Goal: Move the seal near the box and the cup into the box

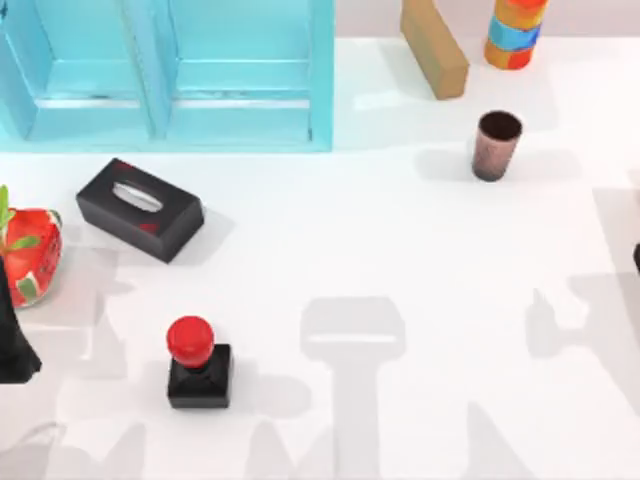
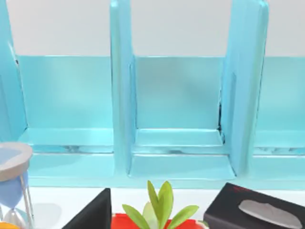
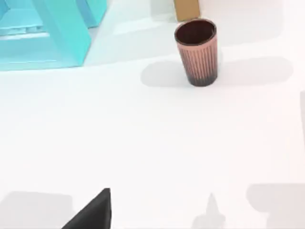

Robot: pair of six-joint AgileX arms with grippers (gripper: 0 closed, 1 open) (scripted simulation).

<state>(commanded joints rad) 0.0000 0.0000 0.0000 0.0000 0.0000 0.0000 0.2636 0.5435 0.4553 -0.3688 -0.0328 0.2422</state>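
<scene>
Grippers' finger spread untellable; glossy round-knobbed seal (image 1: 198, 362), tapered ribbed cup (image 1: 496, 145) upright.

Wide bare worktop (image 1: 400, 250) btwn seal (image 1: 198, 362) at front left and cup (image 1: 496, 145) at back right, both standing clear w/ open room all round. Tissue box (image 1: 140, 209) sits btwn seal and the blue box (image 1: 165, 75); red planter (image 1: 30, 250) crowds left edge. Brown block (image 1: 434, 46) and striped cylinder (image 1: 515, 32) stand behind cup.
</scene>
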